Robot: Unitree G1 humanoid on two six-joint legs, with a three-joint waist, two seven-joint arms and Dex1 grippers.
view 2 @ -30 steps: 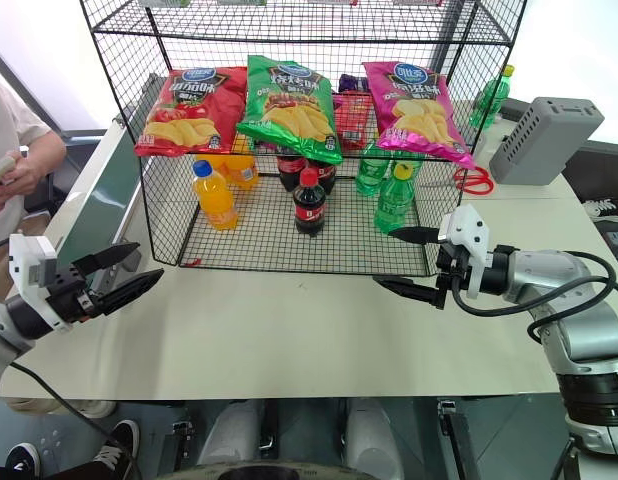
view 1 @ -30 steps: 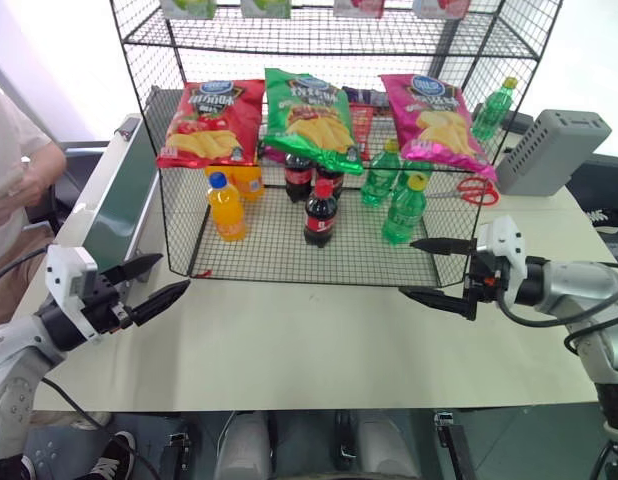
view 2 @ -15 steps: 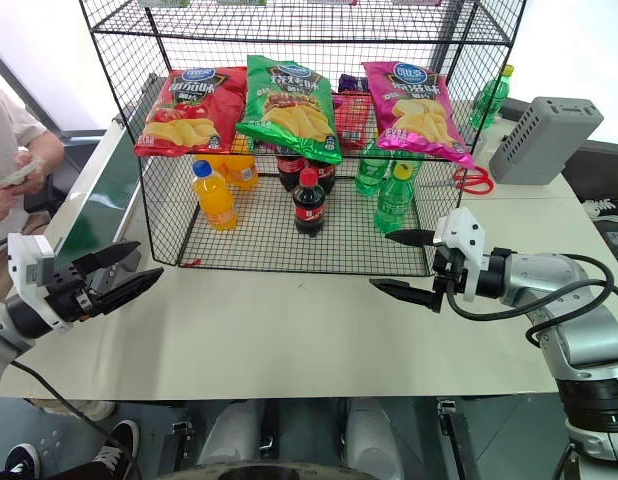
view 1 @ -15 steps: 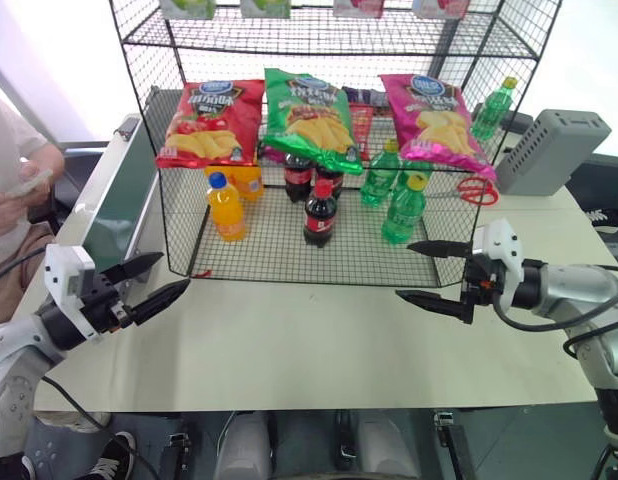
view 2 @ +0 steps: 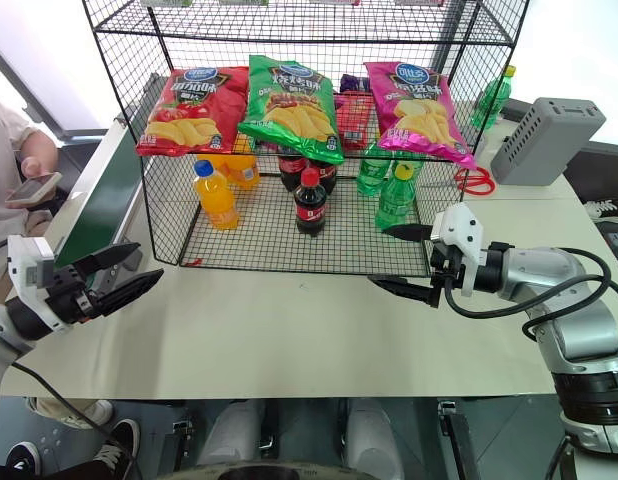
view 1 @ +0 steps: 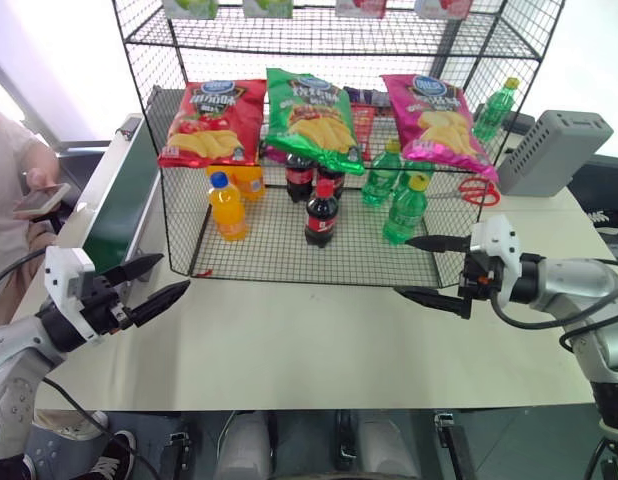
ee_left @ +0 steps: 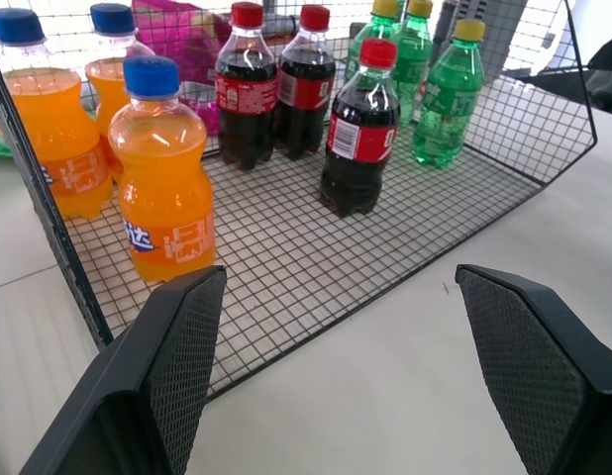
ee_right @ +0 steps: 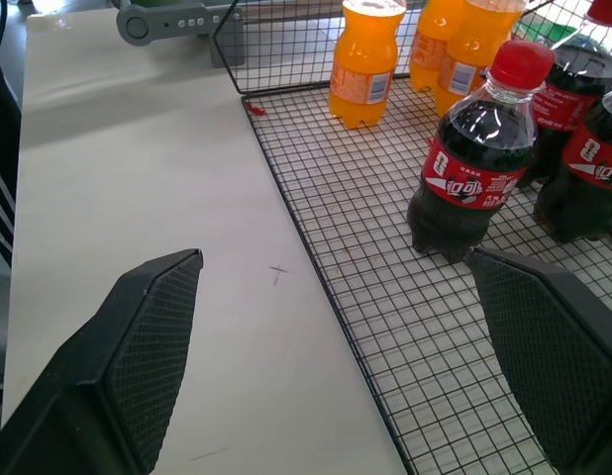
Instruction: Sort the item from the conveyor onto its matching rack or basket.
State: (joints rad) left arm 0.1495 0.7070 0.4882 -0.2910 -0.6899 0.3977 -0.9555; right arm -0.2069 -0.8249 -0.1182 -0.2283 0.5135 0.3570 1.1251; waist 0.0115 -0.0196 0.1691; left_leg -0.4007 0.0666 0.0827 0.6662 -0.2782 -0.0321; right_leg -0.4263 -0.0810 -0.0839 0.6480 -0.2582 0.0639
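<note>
We are standing at the table [view 1: 319, 350] with both arms raised in front of the rack [view 1: 329, 150], and neither is carrying anything. Our left gripper [view 1: 154, 283] is hovering near the rack's lower left corner with its two fingers spread wide on empty air; our right gripper [view 1: 429, 268] is waiting just off the lower right corner, its fingers likewise fully apart and holding nothing. The pink bag [view 1: 437, 122] is lying on the middle tier at the right end, leaning forward over the green bottles [view 1: 399, 195], beside the green bag [view 1: 311, 118] and the red bag [view 1: 211, 122], so we judge it is sitting in its matching row. Cola bottles [view 1: 319, 205] and orange bottles [view 1: 227, 205] are filling the bottom tier below. The conveyor [view 1: 119, 205] is running along the rack's left side, where a person's hand [view 1: 37, 190] is holding a phone. Open, level jaws suggest we are pausing between sorts, ready for whatever the belt brings.
</note>
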